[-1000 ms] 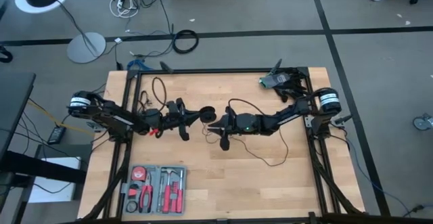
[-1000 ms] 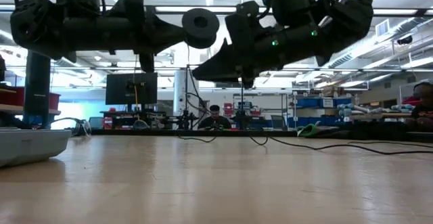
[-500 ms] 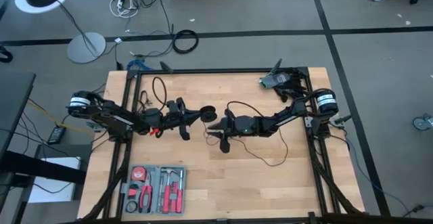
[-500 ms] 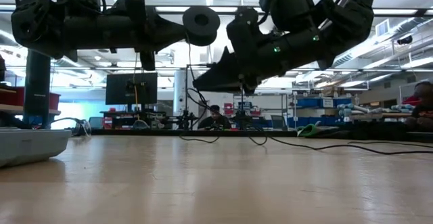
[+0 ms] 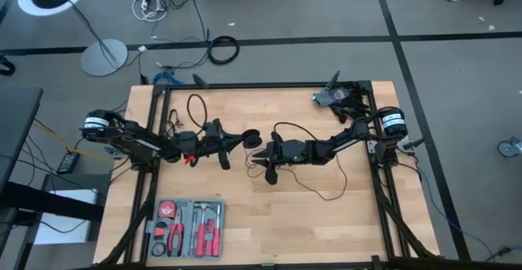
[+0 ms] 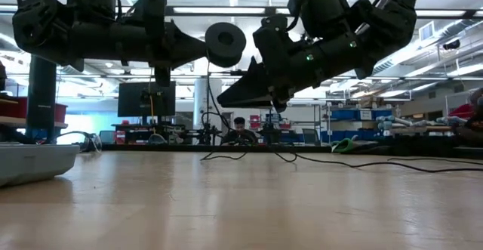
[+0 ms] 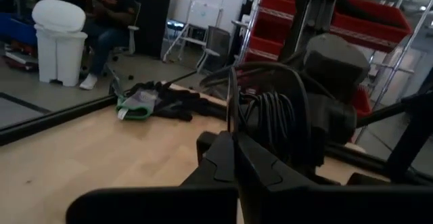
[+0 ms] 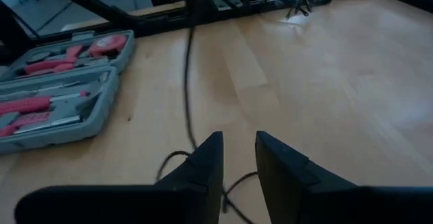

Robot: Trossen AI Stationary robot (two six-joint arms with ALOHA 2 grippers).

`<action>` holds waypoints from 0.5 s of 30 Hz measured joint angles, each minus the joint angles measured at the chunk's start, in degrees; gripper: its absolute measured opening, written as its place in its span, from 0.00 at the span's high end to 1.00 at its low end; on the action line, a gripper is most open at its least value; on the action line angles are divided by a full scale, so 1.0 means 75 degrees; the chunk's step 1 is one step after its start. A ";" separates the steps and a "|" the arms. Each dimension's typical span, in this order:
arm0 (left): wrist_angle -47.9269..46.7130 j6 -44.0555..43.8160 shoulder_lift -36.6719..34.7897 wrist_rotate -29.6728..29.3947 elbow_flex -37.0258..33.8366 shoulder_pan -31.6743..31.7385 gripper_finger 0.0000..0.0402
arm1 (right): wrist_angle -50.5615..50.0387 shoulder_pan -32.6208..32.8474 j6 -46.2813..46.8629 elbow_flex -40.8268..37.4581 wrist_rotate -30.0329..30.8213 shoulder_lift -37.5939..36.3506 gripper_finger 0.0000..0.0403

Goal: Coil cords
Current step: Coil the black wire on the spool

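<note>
Both arms are stretched out low and nearly level above the bench, reaching in from opposite sides so their tips nearly meet over its middle. The left tool is clamped shut on the thin rim of the cord's round spool, which hangs in the air between the two arms. The right tool points at the spool with its fingers a little apart; the cord runs beneath them, but I cannot tell whether they pinch it. The rest of the cord trails in loose loops across the bench away from the spool. The tool kit lies at the bench edge, well apart from the spool.
</note>
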 joint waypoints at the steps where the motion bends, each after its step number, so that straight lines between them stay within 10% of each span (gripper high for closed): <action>1: 0.0009 0.0011 0.0000 -0.0017 0.0000 0.0001 1.00 | 0.0044 0.0000 -0.0001 0.0000 -0.0111 0.0000 0.79; 15: 0.0506 0.0194 -0.0003 -0.0262 0.0003 0.0002 1.00 | 0.0262 0.0000 -0.0010 0.0006 -0.0317 0.0000 0.79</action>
